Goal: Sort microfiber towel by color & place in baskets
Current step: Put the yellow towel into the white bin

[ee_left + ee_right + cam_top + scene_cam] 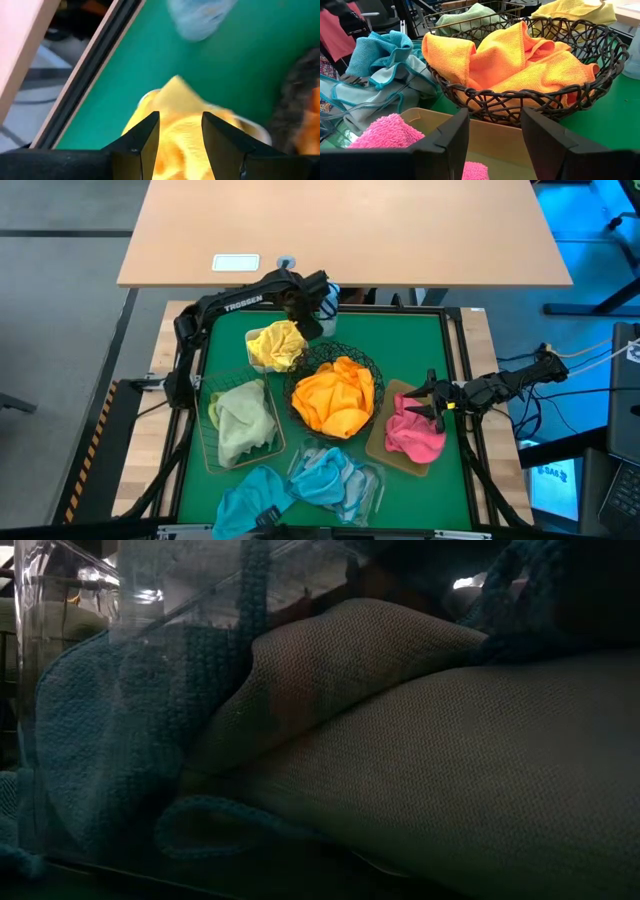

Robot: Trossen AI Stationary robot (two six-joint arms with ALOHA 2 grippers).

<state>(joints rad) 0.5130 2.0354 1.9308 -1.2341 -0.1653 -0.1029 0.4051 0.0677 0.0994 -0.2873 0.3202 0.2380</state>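
Note:
My left gripper (308, 320) (180, 116) is open above the far right part of the yellow towels (275, 345) (182, 100), which are heaped in the small white tub (256, 129). My right gripper (425, 402) (495, 112) hangs open over the tan tray (383, 448) (485, 137), where the pink towels (412, 435) (385, 134) lie. Orange towels (335, 395) (510, 60) fill the black wire bowl (376, 370). Pale green towels (240, 418) sit in the wire basket. Light blue towels (325, 475) lie on the clear tray. My left gripper stands open over the yellow towels from above, pointing down, one finger (142, 142) on either side of a raised fold. I cannot tell whether the fingers touch the cloth.
Another blue towel (245, 502) lies on the green mat (420, 340) at the near edge; the towels in the clear tray block the low view (120, 760). A pale spray bottle (326, 300) stands near the mat's far edge by the left gripper. Bare mat shows at the far right corner.

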